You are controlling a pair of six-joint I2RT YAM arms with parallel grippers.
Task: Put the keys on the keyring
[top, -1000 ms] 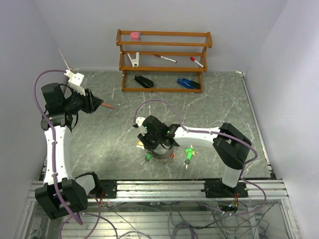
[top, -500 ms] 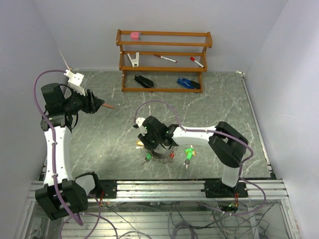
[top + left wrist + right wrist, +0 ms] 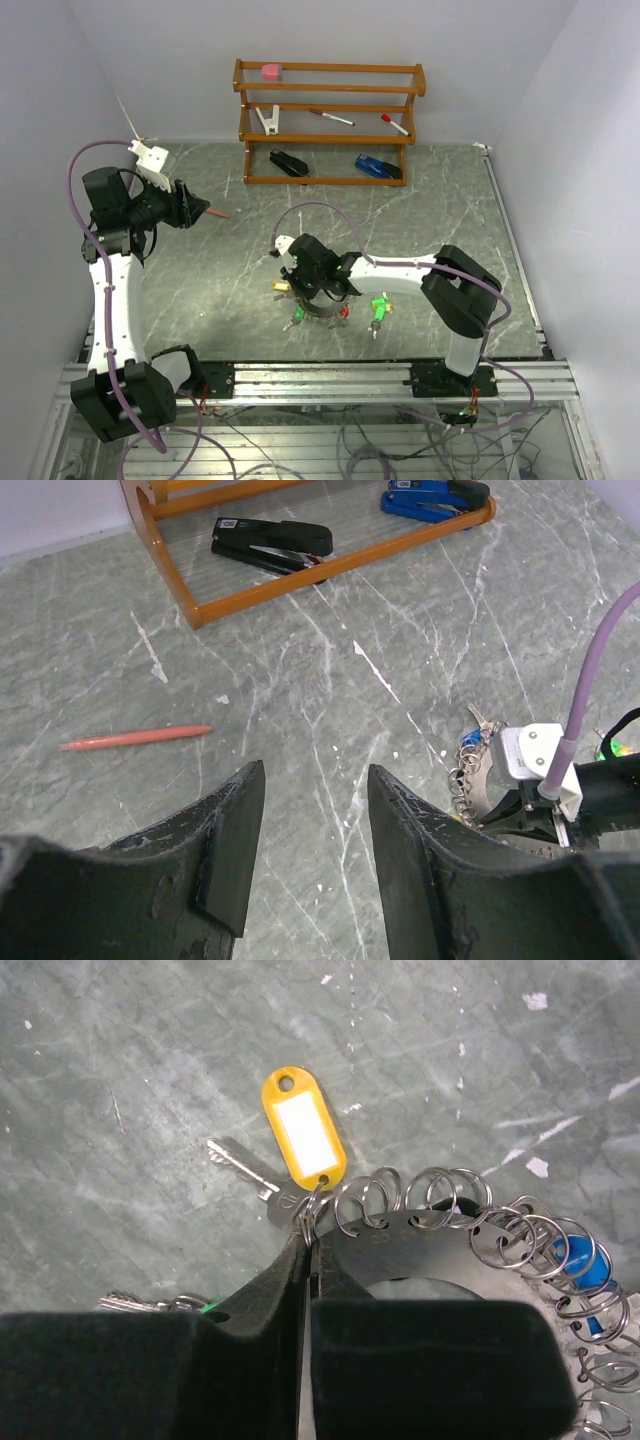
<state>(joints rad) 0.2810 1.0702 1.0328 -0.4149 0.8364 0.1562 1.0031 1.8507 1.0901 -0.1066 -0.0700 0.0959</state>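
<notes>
The keyring (image 3: 430,1245) is a flat ring plate with holes round its rim, each carrying a small split ring. It lies on the table at centre front (image 3: 322,312) and also shows in the left wrist view (image 3: 475,780). My right gripper (image 3: 308,1245) is shut on the split ring of a key (image 3: 245,1172) with a yellow tag (image 3: 303,1140), right at the plate's edge; it also shows in the top view (image 3: 300,283). A green-headed key (image 3: 379,308) lies loose to the right. My left gripper (image 3: 315,780) is open, empty and held high at the left (image 3: 195,210).
A pink pen (image 3: 135,738) lies on the table at the left. A wooden rack (image 3: 328,120) at the back holds a black stapler (image 3: 272,538), a blue stapler (image 3: 440,495) and red-capped pens (image 3: 330,117). A blue tag (image 3: 578,1265) hangs on the keyring.
My right gripper has shifted slightly towards the front, and has now shut on the yellow-tagged key's ring. The left arm has not moved.
</notes>
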